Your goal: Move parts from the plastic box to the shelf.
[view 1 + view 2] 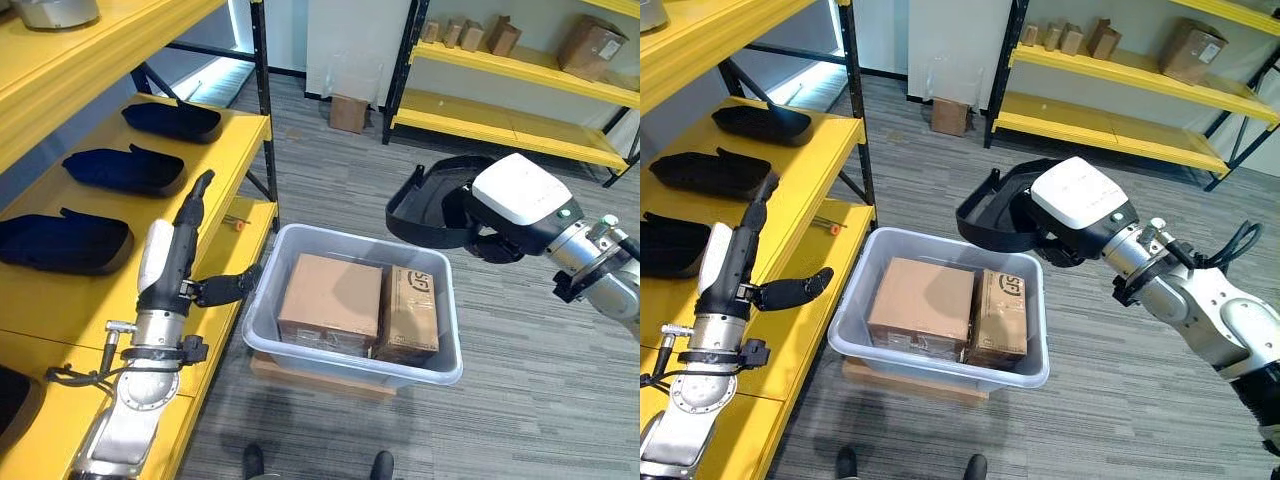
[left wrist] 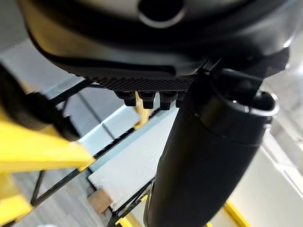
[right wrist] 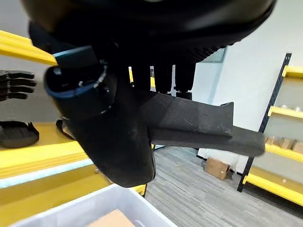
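Progress partway by the look of it: four dark parts (image 1: 125, 170) already lying on the yellow shelf (image 1: 230, 150), a fifth part (image 1: 995, 215) clasped in the right hand (image 1: 1080, 205), raised above the far rim of the plastic box (image 1: 350, 360). Long axis roughly level, pointing toward the shelf. Left hand (image 1: 185, 245) over the shelf edge, fingers straight, holding nothing. Still to do: carry across, set down.

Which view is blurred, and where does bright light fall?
Left wrist view: the left hand looms close and soft, the shelf behind it smeared. Left eye view: bright light spills on the floor behind the shelf frame; the plastic box stays sharp.
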{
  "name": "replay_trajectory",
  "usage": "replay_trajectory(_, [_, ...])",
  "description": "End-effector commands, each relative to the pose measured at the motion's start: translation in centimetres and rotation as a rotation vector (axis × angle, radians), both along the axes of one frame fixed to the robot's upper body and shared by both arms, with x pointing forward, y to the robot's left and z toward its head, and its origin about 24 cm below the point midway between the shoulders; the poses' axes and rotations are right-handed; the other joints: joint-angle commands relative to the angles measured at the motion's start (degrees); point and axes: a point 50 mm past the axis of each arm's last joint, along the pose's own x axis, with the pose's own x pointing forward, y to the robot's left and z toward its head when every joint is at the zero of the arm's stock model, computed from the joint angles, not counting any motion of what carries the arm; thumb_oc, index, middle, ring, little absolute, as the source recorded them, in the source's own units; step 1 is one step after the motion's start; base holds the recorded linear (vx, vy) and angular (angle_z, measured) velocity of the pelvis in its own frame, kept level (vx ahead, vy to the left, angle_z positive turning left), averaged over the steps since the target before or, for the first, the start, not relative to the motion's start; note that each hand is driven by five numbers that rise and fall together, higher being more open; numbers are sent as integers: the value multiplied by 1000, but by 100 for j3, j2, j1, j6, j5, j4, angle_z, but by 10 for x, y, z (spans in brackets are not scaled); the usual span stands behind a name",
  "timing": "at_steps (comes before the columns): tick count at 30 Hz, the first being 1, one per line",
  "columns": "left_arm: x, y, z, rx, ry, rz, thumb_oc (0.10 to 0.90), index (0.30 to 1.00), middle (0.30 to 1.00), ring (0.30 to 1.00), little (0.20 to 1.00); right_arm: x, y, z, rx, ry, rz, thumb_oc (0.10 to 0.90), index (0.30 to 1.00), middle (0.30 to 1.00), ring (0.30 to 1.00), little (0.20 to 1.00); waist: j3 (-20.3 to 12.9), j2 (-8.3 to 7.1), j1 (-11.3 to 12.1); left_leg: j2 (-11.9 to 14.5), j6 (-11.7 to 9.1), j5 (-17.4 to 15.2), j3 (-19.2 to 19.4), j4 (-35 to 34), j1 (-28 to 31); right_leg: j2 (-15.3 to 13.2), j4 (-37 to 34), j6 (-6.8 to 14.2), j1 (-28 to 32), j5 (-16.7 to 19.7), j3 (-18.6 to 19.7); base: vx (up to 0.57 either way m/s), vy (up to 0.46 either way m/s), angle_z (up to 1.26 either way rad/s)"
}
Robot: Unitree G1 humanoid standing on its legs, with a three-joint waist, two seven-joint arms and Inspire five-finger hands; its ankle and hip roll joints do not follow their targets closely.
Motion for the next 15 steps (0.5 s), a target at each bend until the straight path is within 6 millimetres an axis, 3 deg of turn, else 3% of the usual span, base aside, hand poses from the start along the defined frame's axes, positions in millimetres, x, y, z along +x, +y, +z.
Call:
replay_trajectory(1, [2,-30,49,126,-298,-150,900,1000,1000,1000,1000,8,15,64,162,-239,74,400,300,300,300,300,-576,27,38,330,-166,-234,208,-57,10,-246,210,458,627,-590,-325,7,-7,-10])
replay_trajectory(9, [9,-55,68,277,-426,-224,900,1000,1000,1000,1000,15,36,66,176,-241,150,400,300,300,300,300,-644,52,-79,329,-170,-264,255,-57,62,-229,234,444,617,-623,-244,3,-1,-2])
replay_trajectory(15, [12,-71,69,329,-457,-282,900,1000,1000,1000,1000,18,49,71,182,-254,199,400,300,300,300,300,-669,54,-147,333,-163,-291,309,-57,116,-220,235,438,603,-623,-183,3,4,-5])
